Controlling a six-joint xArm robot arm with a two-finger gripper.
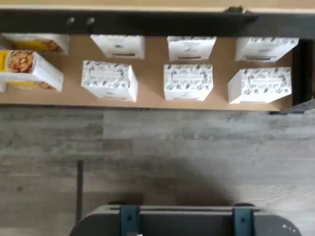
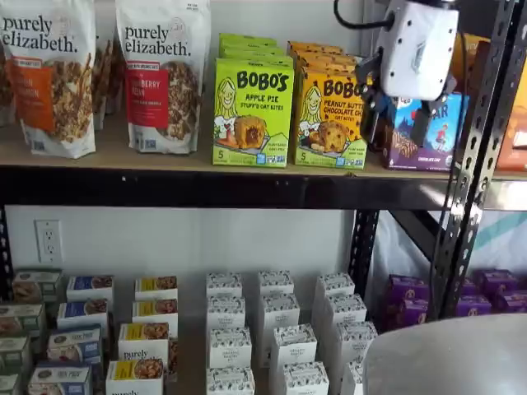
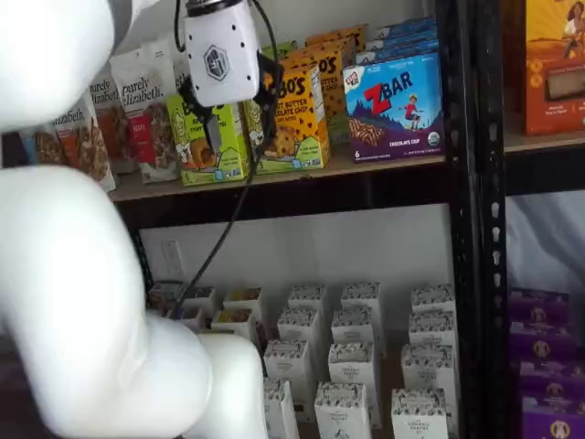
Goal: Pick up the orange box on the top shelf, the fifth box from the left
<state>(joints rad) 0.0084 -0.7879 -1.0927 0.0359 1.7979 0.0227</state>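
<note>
Gripper [image 2: 403, 111] hangs clear before the top shelf [image 2: 189, 188]; fingers open. Orange box [image 2: 331, 115] just beside, ZBar carton [image 2: 428, 136] behind.

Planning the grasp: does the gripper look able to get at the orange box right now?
Probably yes. The gripper hangs in front of the top shelf, and the orange box stands at the front of its row with nothing before it. The fingers are open.
</note>
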